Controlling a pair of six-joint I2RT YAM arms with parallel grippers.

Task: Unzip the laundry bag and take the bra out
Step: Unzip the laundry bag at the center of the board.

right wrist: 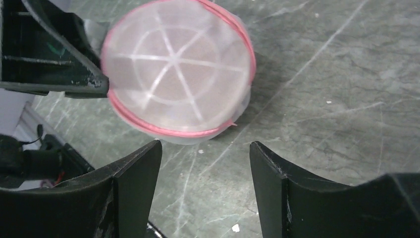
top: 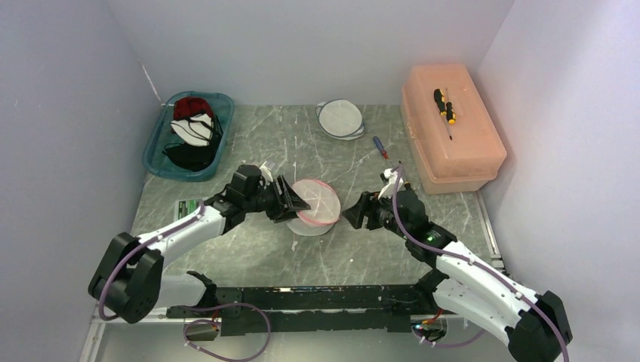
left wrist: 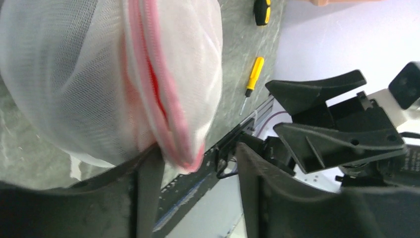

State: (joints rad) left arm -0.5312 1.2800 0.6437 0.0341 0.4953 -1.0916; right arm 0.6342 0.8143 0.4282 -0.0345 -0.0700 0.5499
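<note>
1. The laundry bag (top: 317,202) is a round white mesh pouch rimmed in pink, with pale ribs crossing its flat face like spokes. It sits near the middle of the table (top: 249,249), tilted up between the two arms.
2. Its pink zipper (left wrist: 171,119) runs around the rim, and a red strip (left wrist: 157,96) shows between the zipper's two sides.
3. The mesh blurs what is inside, so I cannot tell whether that red is the bra. The zipper pull cannot be made out, and the left wrist view cuts off the top of the bag.
4. The left gripper (left wrist: 195,151) is spread wide. One finger (left wrist: 148,183) touches the bag's lower rim, and nothing is pinched.
5. The right gripper (right wrist: 204,146) is also spread wide, with the bag just beyond its tips and apart from them.
</note>
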